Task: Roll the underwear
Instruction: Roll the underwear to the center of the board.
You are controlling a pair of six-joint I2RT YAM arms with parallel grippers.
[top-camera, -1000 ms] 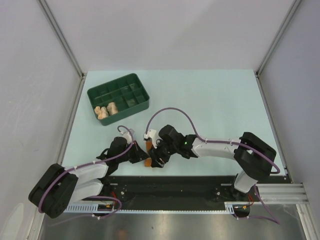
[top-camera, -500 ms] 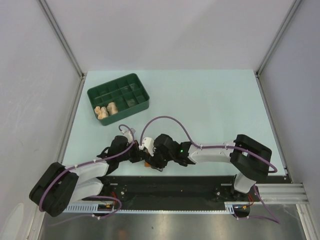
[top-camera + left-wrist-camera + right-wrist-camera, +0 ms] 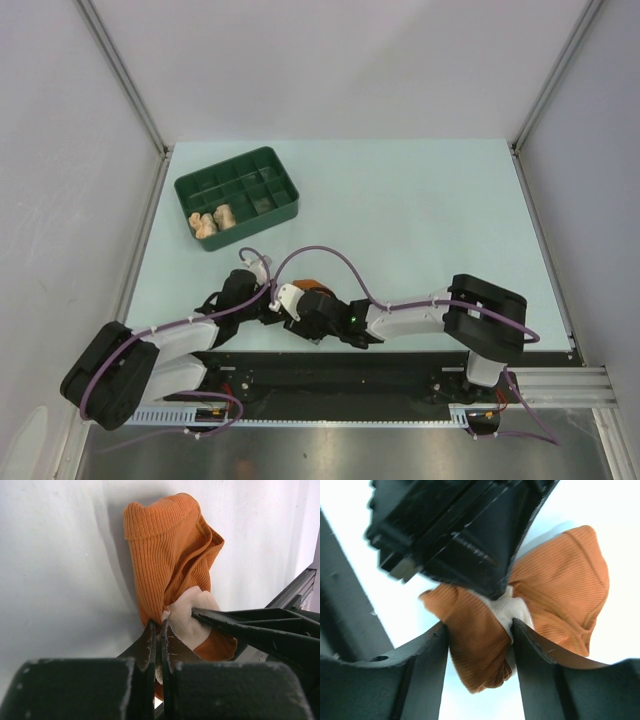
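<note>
Left wrist view: I see the rust-orange underwear (image 3: pixel 165 545), a ribbed knit with cream edging, bunched on the table (image 3: pixel 420 200) at its near edge. The left gripper (image 3: pixel 156 628) is pressed together, pinching the cream edging. The right gripper (image 3: pixel 480 630) clasps the bunch, its jaws part-spread.

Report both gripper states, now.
Left gripper: closed, pinching the orange underwear.
Right gripper: half open around the bunched part of the same underwear.
</note>
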